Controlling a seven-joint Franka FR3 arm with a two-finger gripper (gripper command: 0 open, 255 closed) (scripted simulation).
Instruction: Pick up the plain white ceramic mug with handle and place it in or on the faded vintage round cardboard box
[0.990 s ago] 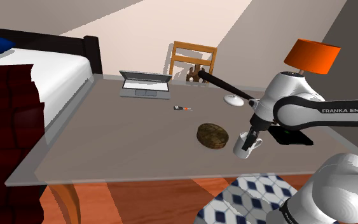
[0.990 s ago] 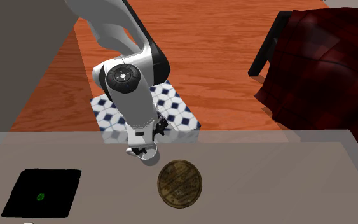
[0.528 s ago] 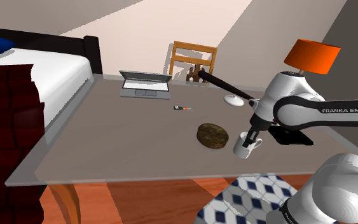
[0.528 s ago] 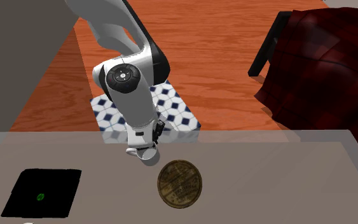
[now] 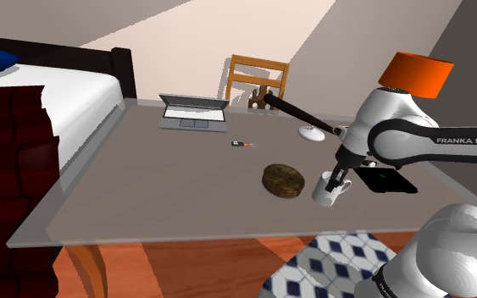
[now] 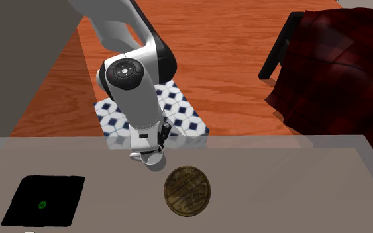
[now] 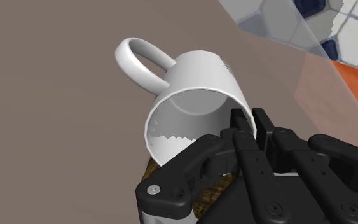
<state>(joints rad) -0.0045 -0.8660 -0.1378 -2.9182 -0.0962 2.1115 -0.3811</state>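
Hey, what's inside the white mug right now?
The mug shows just bare white inner wall, so it looks empty; the hand clamped on its rim covers part of the opening.

The white Franka arm with dark joints (image 5: 402,135) stretches out with its forearm nearly level, and its last link (image 6: 144,112) is turned downward. The all-black two-finger gripper (image 5: 336,175) points down at a slight tilt. Its fingers (image 7: 206,156) pinch the rim wall of a plain white mug with a loop handle (image 7: 199,83), one finger inside the cup and one outside. The mug sits tilted just under the jaws, with its handle on the far side from them.
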